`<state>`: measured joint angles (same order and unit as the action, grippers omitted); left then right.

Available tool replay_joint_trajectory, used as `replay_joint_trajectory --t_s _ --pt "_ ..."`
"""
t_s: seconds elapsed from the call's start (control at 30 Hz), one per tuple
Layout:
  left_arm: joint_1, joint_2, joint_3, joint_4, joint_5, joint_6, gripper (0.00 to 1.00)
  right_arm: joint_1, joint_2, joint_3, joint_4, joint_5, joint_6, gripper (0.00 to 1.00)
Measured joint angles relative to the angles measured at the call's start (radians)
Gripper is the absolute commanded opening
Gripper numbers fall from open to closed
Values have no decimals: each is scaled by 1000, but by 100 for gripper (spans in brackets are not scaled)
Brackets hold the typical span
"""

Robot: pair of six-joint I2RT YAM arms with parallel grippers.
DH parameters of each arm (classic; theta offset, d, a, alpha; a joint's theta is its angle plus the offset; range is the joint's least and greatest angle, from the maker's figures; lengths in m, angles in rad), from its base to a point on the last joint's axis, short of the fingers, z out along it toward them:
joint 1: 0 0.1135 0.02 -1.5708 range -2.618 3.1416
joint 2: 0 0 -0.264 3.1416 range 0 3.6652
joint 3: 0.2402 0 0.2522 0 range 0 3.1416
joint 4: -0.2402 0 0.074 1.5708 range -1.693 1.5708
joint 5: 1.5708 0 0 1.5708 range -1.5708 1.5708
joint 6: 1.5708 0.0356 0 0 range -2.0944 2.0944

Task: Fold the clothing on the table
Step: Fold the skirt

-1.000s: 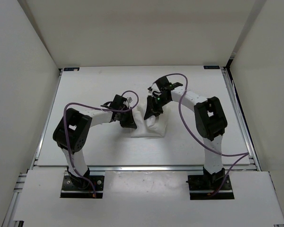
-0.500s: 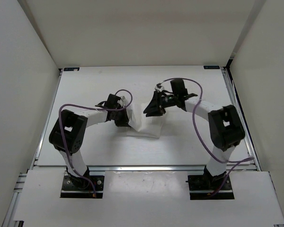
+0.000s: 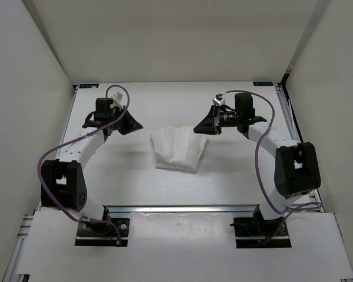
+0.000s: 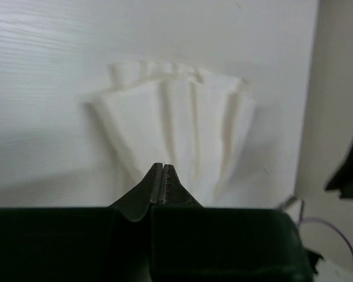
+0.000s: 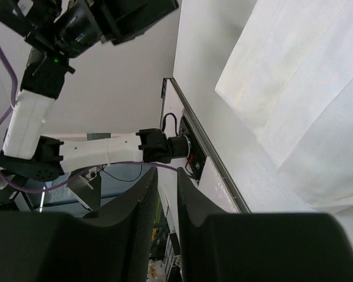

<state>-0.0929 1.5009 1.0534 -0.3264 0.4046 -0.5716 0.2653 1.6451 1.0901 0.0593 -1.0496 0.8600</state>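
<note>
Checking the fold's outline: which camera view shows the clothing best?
Top external: almost the whole clothing lies unobstructed on the table, its outline complete except for the far right corner, which the right gripper hides. Left wrist shows its pleats clearly, but the shut left gripper hides the near edge. Right wrist catches only a cropped, close-up part.

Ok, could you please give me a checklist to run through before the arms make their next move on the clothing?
1. Left gripper free of cloth: ok, shut with nothing between its fingers.
2. Right gripper free of cloth: ok, jaws slightly apart and empty.
3. Clothing lying on the table, apart from both grippers: ok.
4. Left gripper ready to grasp: not ok, it must open first.
5. Fold tidy: not ok, the far edge flares wider than the near one.
6. Hidden lower layers lying square: cannot tell.
</note>
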Motion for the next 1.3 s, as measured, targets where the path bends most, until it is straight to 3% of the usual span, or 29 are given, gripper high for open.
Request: replay_joint_trajectory --t_s 0.13,0.27,0.5,0.67,0.8,0.87,0.97,1.1,1.23,1.3 --pt "-154 -1 -52 116 130 -91 0 4 4 -1 -7 2 -2 24" --pt "-269 1 -169 195 167 -152 0 -5 3 -23 -4 5 -2 23" --pt "-225 51 -382 177 30 -161 0 -43 -36 -83 -22 30 -3 23" --pt "-220 102 -396 245 48 -163 0 -69 -106 -104 -34 38 -3 24" --pt "-217 140 -381 309 77 -165 0 -95 -157 -123 -40 41 -3 31" --pt "-209 131 -381 304 77 -163 0 -118 -181 -137 -40 41 -4 42" --pt "-162 81 -366 236 74 -139 13 -174 -238 -188 -34 41 -4 44" --pt "-79 -30 -304 126 45 -80 38 -270 -311 -253 -74 66 -28 46" --pt "-74 -130 -295 52 -23 -9 41 -368 -328 -254 -220 151 -117 42" --pt "-78 -150 -316 19 -43 22 38 -392 -324 -253 -312 216 -169 38"
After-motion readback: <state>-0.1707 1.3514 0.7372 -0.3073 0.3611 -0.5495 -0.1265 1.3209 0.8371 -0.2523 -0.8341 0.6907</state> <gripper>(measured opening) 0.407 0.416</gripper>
